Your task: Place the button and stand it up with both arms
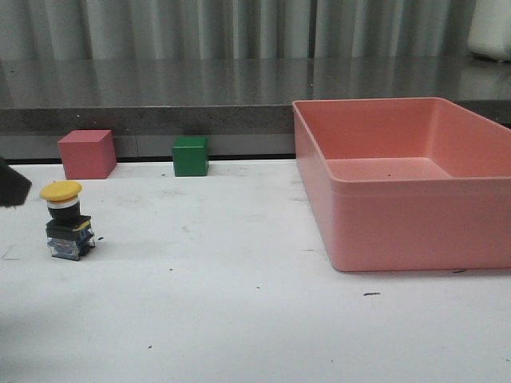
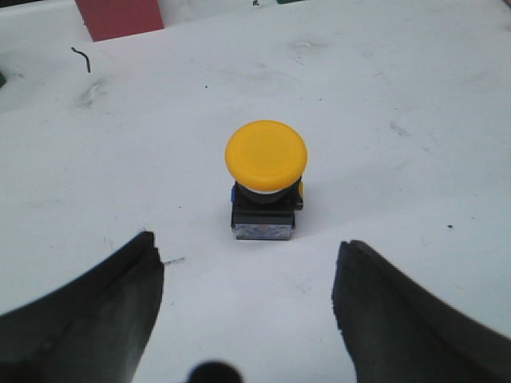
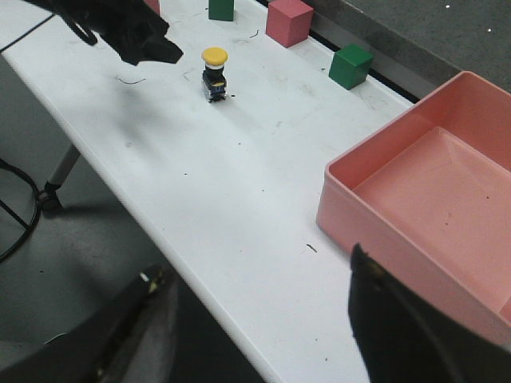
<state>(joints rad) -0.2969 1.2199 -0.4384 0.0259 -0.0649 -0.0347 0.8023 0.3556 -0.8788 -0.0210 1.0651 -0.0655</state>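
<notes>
The button [image 1: 68,222] stands upright on the white table [image 1: 239,303] at the left, yellow cap up and blocky black base down. My left gripper [image 2: 247,246] is open just short of it, its two fingers apart and nothing between them; the button [image 2: 266,179] stands beyond the tips, untouched. In the front view only a dark corner of the left gripper [image 1: 11,189] shows at the left edge. My right gripper [image 3: 255,267] is open and empty, high over the table's near edge, far from the button [image 3: 214,73]. It sees the left gripper [image 3: 136,36] beside the button.
A large pink bin [image 1: 399,231] fills the right side of the table. A pink cube [image 1: 86,154] and a green cube [image 1: 190,155] sit along the back edge. A second green cube [image 3: 221,8] shows in the right wrist view. A dark ledge runs behind.
</notes>
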